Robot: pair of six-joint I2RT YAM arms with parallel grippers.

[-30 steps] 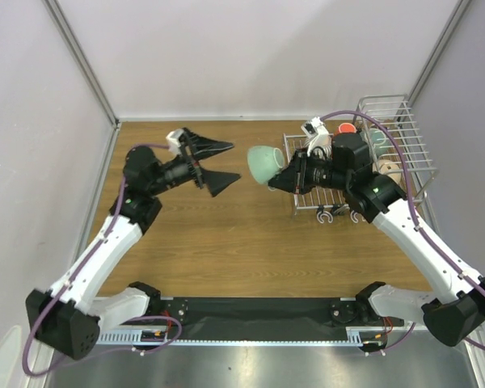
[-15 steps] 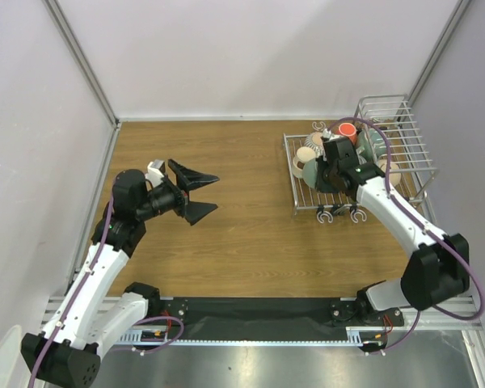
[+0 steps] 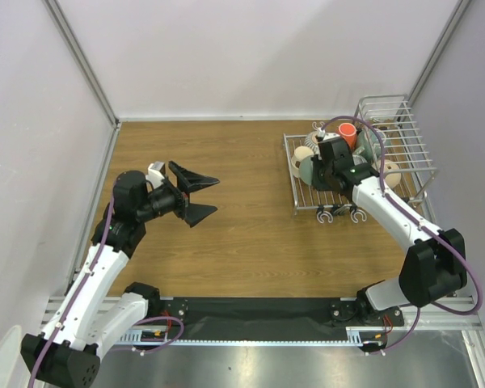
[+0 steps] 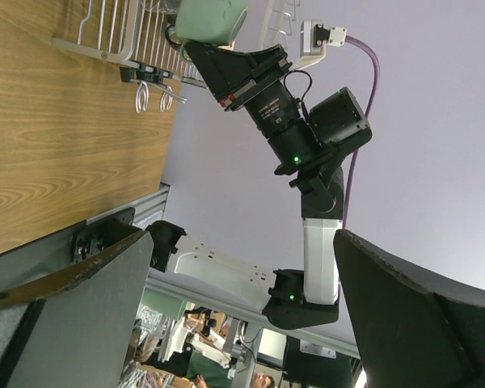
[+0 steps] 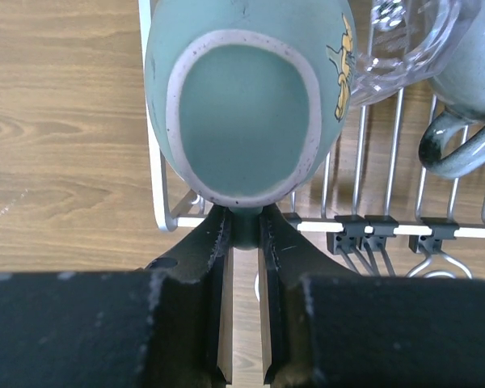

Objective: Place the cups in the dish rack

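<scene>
My right gripper [image 3: 320, 171] is shut on the handle of the teal mug [image 3: 309, 171]. It holds the mug upside down, tilted, at the left front corner of the dish rack's flat grid tray [image 3: 294, 194]. In the right wrist view the mug's base [image 5: 242, 105] faces the camera, with the handle pinched between the jaws of the gripper [image 5: 244, 230]. A clear glass [image 5: 404, 40] and a grey-blue mug [image 5: 469, 73] lie on the tray beside it. A whitish cup [image 3: 304, 153], an orange mug [image 3: 347, 131] and a beige mug [image 3: 390, 172] sit in the rack. My left gripper [image 3: 204, 195] is open and empty over the table.
The rack's taller barred basket [image 3: 404, 133] stands against the right wall at the back. Hooks [image 3: 338, 215] hang off the tray's front edge. In the left wrist view the open gripper [image 4: 242, 242] looks across at the right arm [image 4: 307, 137] and the rack [image 4: 105, 40].
My right arm carried the teal mug from mid-table to the rack's front left corner. My left arm drew back to the left and nearer, still open. Little has moved in the last half second.
</scene>
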